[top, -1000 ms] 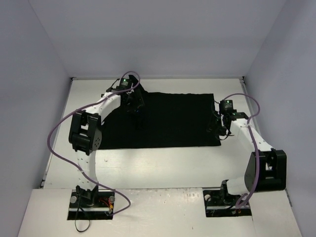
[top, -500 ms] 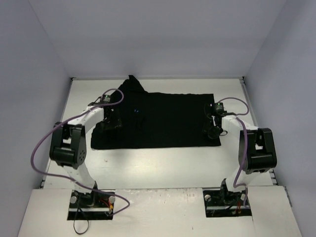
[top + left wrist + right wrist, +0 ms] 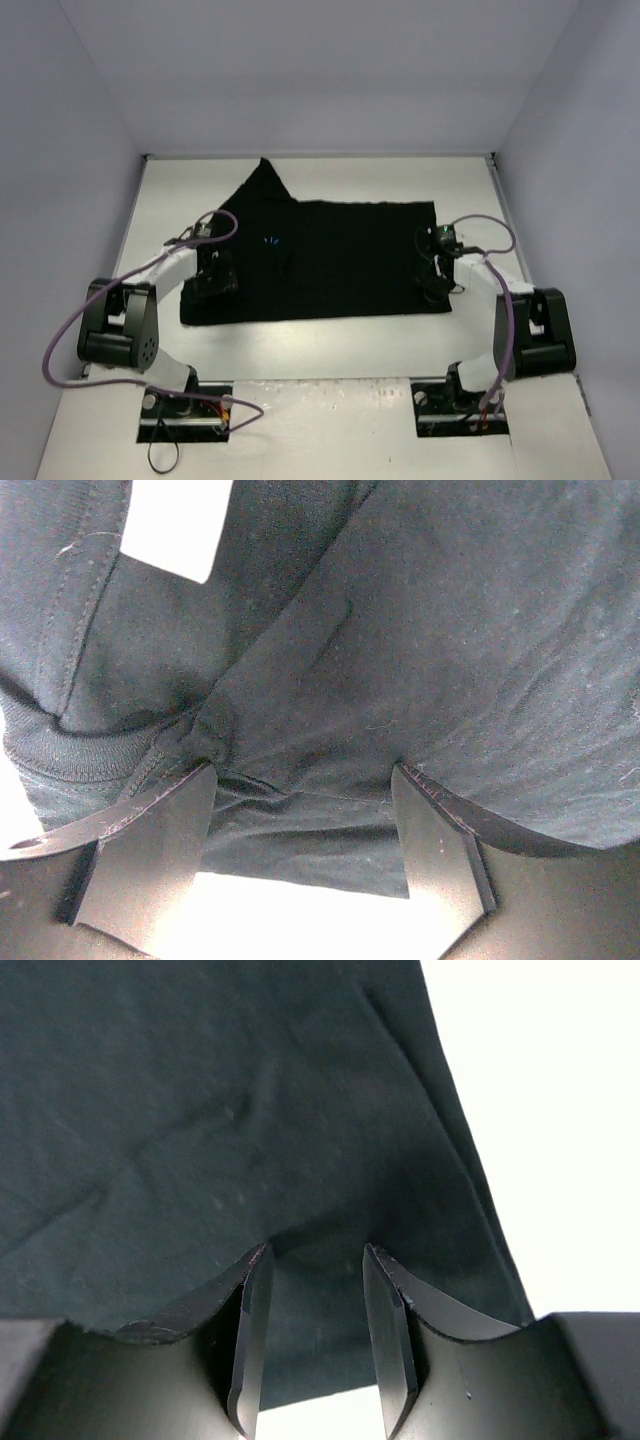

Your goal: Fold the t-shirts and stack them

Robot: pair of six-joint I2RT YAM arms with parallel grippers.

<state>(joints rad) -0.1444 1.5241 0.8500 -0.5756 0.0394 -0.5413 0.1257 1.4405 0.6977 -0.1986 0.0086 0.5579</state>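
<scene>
1. The white tabletop point(image 3: 330, 340) is carrying everything, and bare surface is showing on all sides of the cloth.
2. The black t-shirt point(image 3: 340, 255) is lying spread flat across the middle of the tabletop, wider than it is deep. A pointed flap of cloth point(image 3: 265, 175) is sticking out from its corner toward 11 o'clock.
3. The left arm point(image 3: 160, 270) is reaching in low from 8 o'clock, and the right arm point(image 3: 495, 280) is reaching in from 4 o'clock.
4. The left gripper point(image 3: 215, 283) is sitting on the t-shirt's edge at 9 o'clock. In the left wrist view its jaws are standing wide, with the cloth's hem and some bunched folds lying between the fingers point(image 3: 160, 830), and a ribbed band point(image 3: 70, 750) is curling just beside the left one.
5. The right gripper point(image 3: 432, 283) is sitting at the t-shirt's 3 o'clock edge, near the front corner. In the right wrist view its jaws are standing narrow, and a slight pucker of cloth is showing at the fingertips point(image 3: 250, 1290); whether they are pinching it, I cannot tell.
6. A purple cable point(image 3: 65, 340) is looping along each arm.
7. A tiny blue mark point(image 3: 271, 238) is showing on the t-shirt, toward 10 o'clock from its middle.
</scene>
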